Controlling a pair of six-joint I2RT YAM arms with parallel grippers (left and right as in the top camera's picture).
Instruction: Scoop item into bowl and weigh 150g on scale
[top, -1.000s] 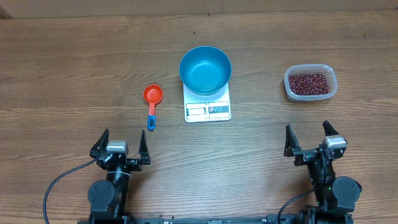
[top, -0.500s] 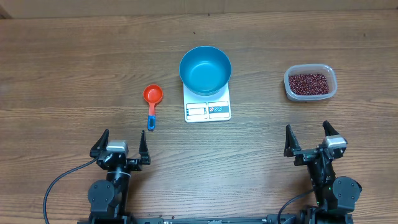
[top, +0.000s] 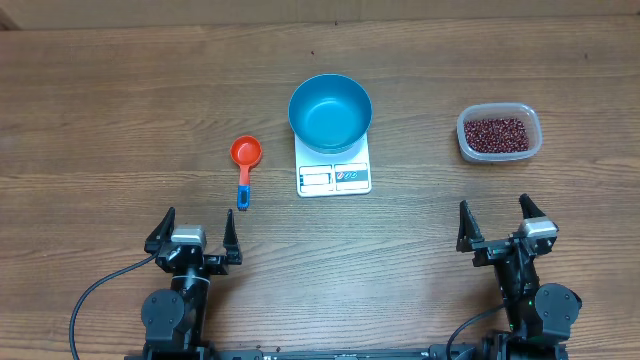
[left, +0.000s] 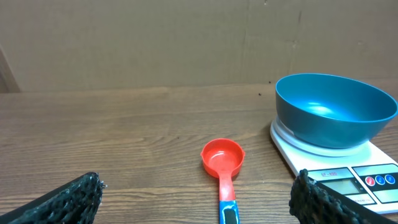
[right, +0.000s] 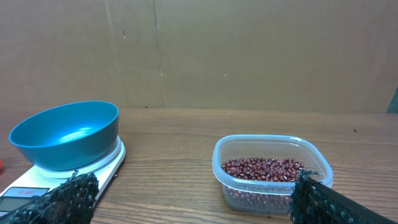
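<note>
Mia: Where are the beans?

Ben: The little dark red beans (top: 497, 133) are all in the clear tub (top: 499, 158). The tub sits on the right side of the brown table (top: 100, 90).

Mia: And the blue bowl?

Ben: The blue bowl (top: 330, 112) sits on the back part of the white scale (top: 334, 178), in the middle of the table. The inside of the bowl looks smooth and blue all over.

Mia: Can you see the front of the scale?

Ben: Yes. Its little window and buttons stick out from under the bowl and face the robot.

Mia: What is that red thing?

Ben: That is 1 scoop (top: 245, 160). It has a red cup and a blue handle. It lies flat with the cup facing up, just left of the scale but not touching it. The handle points at the robot.

Mia: What are the 2 claws doing?

Ben: The left claw (top: 197, 226) is spread wide and holds nothing. It is near the tip of the scoop handle, not touching. The right claw (top: 493, 213) is spread wide too and holds nothing. It is in front of the tub, with bare table between them.
</note>
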